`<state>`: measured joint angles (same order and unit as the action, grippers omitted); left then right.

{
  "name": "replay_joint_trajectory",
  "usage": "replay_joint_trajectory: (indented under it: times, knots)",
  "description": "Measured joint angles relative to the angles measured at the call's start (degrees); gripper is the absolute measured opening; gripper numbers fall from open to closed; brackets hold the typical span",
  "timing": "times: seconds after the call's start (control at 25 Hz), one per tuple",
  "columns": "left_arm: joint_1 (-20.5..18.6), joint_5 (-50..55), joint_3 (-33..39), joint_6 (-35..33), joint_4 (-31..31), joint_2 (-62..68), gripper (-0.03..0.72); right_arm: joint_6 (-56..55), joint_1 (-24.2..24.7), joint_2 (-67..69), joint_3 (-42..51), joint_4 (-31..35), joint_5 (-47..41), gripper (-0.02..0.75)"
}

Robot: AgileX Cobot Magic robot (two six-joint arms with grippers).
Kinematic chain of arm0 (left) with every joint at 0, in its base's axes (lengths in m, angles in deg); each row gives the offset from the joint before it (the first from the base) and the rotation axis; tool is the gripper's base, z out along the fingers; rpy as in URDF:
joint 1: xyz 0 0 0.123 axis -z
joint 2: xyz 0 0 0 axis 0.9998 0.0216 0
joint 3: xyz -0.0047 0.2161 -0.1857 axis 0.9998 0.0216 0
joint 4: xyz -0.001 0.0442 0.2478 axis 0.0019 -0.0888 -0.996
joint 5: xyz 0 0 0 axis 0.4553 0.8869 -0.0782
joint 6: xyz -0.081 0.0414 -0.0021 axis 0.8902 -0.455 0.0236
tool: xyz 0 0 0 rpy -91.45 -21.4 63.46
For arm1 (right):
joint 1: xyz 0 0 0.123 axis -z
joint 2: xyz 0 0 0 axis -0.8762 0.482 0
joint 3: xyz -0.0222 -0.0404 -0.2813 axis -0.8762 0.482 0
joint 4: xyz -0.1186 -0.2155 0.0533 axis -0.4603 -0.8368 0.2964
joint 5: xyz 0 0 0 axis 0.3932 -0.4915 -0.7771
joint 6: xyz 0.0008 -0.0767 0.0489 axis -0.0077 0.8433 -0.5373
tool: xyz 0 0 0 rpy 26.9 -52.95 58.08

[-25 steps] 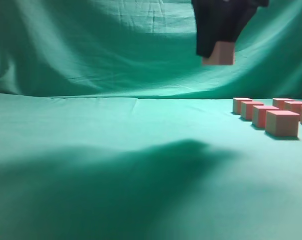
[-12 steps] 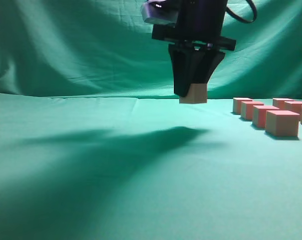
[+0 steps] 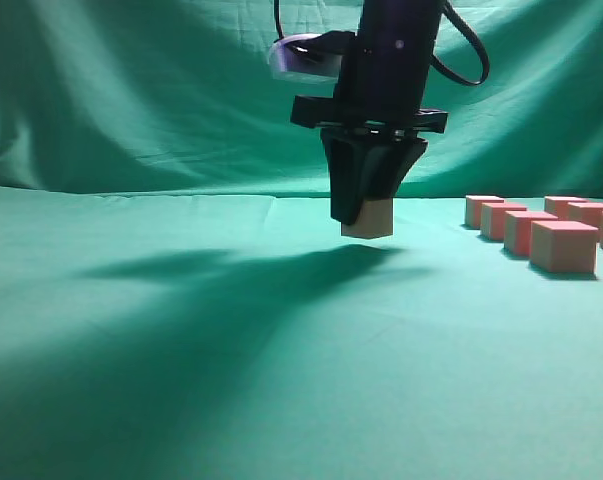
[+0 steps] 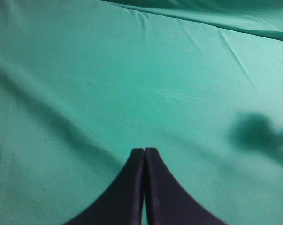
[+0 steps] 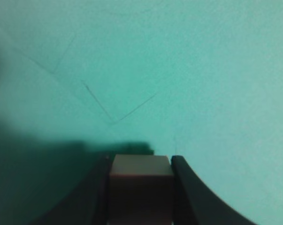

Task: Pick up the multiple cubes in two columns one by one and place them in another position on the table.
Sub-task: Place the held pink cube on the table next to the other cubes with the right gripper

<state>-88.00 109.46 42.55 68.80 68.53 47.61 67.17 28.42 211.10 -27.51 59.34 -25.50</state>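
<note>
My right gripper (image 3: 366, 215) is shut on a cube (image 3: 368, 219) and holds it just above the green cloth near the middle of the exterior view. In the right wrist view the cube (image 5: 140, 187) sits between the two black fingers (image 5: 140, 161). Several pink-topped cubes in two columns (image 3: 541, 232) stand on the cloth at the far right. My left gripper (image 4: 144, 151) is shut and empty over bare green cloth; it does not show in the exterior view.
The green cloth (image 3: 181, 330) covers the table and rises as a backdrop behind. The right arm's shadow falls across the cloth to the left of the held cube.
My right gripper has come down and moved left with the cube, from near the top of the view to just above the cloth. The cubes at the right have not moved.
</note>
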Motion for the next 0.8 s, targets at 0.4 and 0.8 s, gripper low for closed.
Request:
replay_joint_trajectory:
  times: [0.4,0.8]
  knots:
    - [0.0,0.0,0.0,0.0,0.0,0.0,0.000,0.1,0.0,1.3,-0.1,-0.5,0.1,0.258]
    - [0.0,0.0,0.0,0.0,0.0,0.0,0.000,0.1,0.0,1.3,-0.1,-0.5,-0.2,0.372]
